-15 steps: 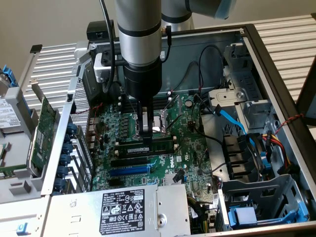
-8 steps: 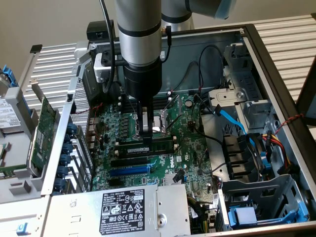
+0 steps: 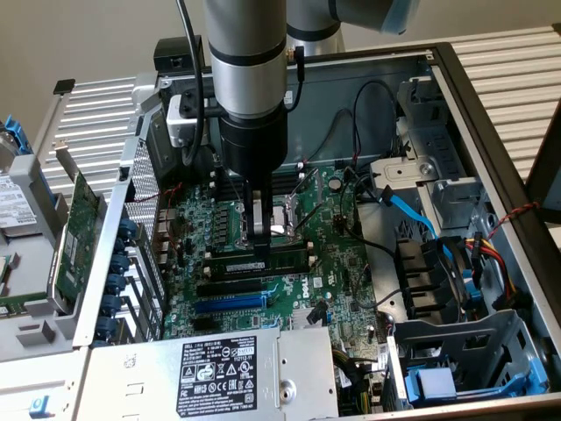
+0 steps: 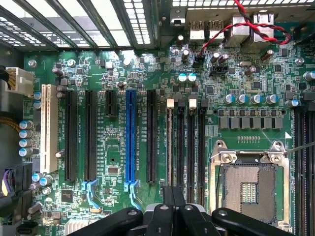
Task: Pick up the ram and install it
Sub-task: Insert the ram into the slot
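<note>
The ram (image 3: 282,260) is a long dark-green stick with a pale label. It stands on edge in a memory slot of the motherboard (image 3: 333,281), just beside the CPU socket (image 3: 282,219). My gripper (image 3: 260,244) points straight down with its fingers shut together, their tips right at the ram's top edge near its middle. Nothing is held between them. From the wrist view the ram (image 4: 170,147) shows edge-on as a thin pale line in the first of the memory slots, running out from under the gripper (image 4: 173,192).
The work sits inside an open computer case. A power supply (image 3: 219,368) lies along the near side, drive cages and blue and black cables (image 3: 412,215) crowd the exterior view's right. A green expansion card (image 3: 77,224) leans outside the case on the left. Black and blue expansion slots (image 4: 130,137) lie beside the ram.
</note>
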Motion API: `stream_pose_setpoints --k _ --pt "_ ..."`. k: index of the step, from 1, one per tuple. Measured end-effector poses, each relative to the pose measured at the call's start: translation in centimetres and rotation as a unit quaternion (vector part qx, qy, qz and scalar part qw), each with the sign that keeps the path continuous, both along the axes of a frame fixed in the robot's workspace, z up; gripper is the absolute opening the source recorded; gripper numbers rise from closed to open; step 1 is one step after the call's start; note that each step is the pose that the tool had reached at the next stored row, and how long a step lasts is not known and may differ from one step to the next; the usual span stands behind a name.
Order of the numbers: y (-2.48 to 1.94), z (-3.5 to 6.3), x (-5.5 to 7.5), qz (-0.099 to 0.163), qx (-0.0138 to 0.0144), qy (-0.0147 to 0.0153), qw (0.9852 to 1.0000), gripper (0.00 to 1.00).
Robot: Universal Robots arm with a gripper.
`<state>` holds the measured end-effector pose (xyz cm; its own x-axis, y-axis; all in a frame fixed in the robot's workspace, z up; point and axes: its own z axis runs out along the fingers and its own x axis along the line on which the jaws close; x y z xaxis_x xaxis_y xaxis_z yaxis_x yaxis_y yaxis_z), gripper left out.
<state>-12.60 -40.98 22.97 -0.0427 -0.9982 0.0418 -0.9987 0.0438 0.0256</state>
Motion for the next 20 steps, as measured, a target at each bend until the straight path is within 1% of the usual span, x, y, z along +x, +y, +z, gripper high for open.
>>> stream_pose_setpoints --k 14,20 --pt "-0.04 -0.01 -0.08 0.000 0.0000 -0.0011 1.0000 0.10" --pt "-0.05 -0.05 -0.13 0.000 -0.0001 -0.0021 1.0000 0.10"
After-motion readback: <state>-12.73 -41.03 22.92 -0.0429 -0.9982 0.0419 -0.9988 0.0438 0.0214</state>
